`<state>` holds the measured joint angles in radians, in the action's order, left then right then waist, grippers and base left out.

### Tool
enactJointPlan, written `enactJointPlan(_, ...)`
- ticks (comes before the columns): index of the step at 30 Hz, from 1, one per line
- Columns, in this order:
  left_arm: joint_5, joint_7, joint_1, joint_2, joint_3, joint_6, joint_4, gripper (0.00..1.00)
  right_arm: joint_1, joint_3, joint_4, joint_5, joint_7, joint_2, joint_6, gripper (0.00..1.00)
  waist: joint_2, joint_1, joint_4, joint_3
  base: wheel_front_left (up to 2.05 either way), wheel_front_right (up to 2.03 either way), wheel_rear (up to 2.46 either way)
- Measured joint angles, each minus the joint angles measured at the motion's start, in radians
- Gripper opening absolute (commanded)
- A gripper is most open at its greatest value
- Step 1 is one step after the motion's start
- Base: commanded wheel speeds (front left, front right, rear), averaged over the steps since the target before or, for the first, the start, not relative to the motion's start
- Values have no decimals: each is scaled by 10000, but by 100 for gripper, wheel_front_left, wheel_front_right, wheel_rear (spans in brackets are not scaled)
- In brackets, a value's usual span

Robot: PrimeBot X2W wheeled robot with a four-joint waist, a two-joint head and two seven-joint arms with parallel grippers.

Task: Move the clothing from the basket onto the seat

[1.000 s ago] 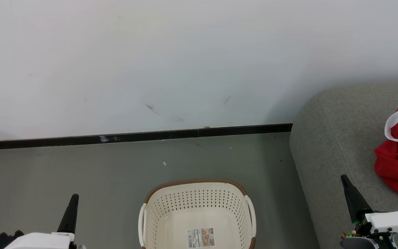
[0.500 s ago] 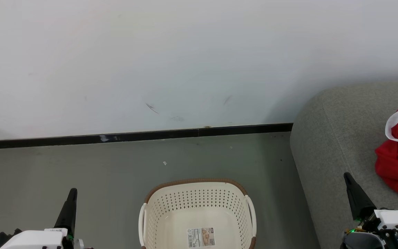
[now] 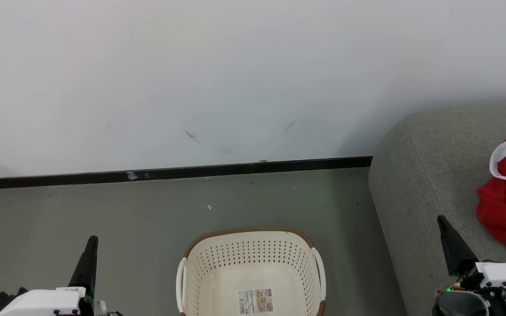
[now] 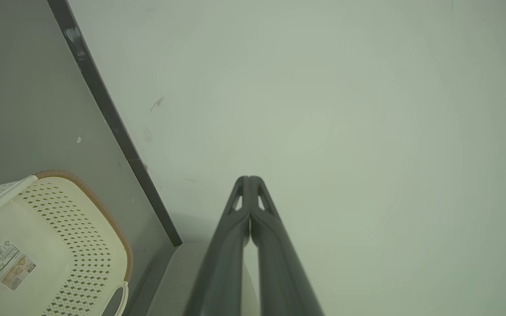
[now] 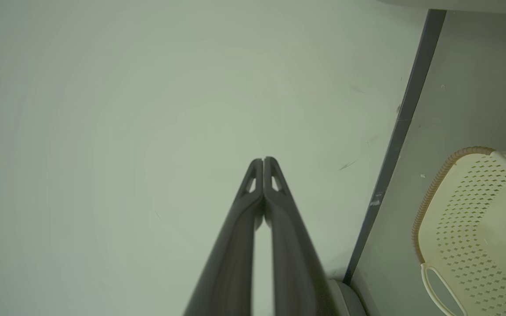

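**Clothing lying on seat, both pincers pressed together**

Clothing (image 3: pixel 505 206) is lying bunched at the right edge of the head view, on the seat (image 3: pixel 428 175). Basket (image 3: pixel 248 230) is sitting bottom centre on the floor (image 3: pixel 147 210), with a paper label (image 3: pixel 255 301) lying inside. Head view is rendering left gripper (image 3: pixel 91 241) at lower left and right gripper (image 3: pixel 442 220) at lower right as single dark spikes, so the finger gap is unreadable there. Wrist views are settling it: each pair is pressing together at the tips, pinching nothing, pointing at the white wall (image 4: pixel 323 109).
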<state>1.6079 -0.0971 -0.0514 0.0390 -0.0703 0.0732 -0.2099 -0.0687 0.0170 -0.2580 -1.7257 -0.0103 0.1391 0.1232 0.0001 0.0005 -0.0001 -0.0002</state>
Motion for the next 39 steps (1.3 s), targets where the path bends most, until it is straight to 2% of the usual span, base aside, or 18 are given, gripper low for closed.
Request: enactJointPlan(39,0,-15,-2,-8,-12,90,-98,0,1,2,-36,-8,0,8,-2,0,0,-2,-1,-3,0,0,0)
